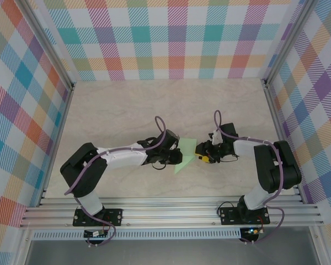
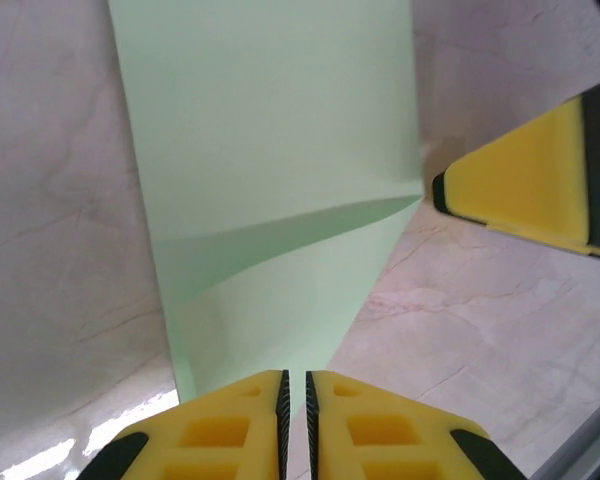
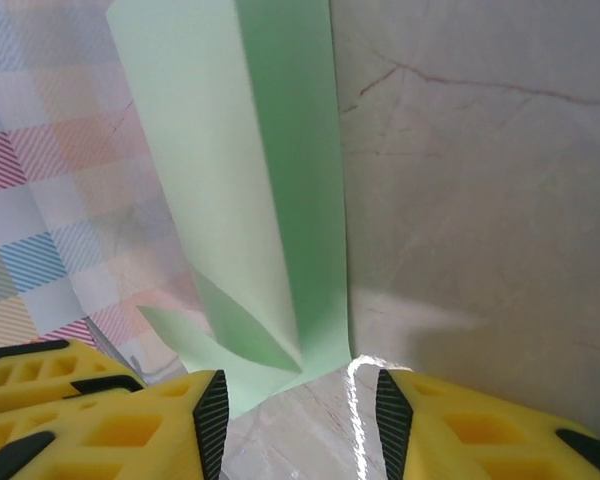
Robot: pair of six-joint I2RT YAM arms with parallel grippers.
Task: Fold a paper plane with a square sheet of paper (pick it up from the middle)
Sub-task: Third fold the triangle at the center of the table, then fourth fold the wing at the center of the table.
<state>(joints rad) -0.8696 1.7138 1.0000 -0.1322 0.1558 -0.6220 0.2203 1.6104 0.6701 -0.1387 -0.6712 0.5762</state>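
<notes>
The square sheet of paper (image 1: 185, 155), pale mint green, lies folded into a narrower creased shape on the table between the two grippers. My left gripper (image 1: 177, 159) sits at the paper's left edge. In the left wrist view its fingers (image 2: 297, 385) stand a hair apart, the paper (image 2: 270, 150) runs on under the tips, and nothing is between the pads. My right gripper (image 1: 202, 155) is at the paper's right side, and one of its yellow fingers (image 2: 530, 180) also appears in the left wrist view. Its jaws (image 3: 300, 395) are wide apart, with the folded corner of the paper (image 3: 250, 190) just ahead of them.
The pale marbled table (image 1: 127, 110) is boxed in by checked walls (image 1: 165, 38) at the back and on both sides. Aluminium rails (image 1: 171, 212) carrying the arm bases run along the near edge. Metal posts (image 1: 273, 99) stand at the corners.
</notes>
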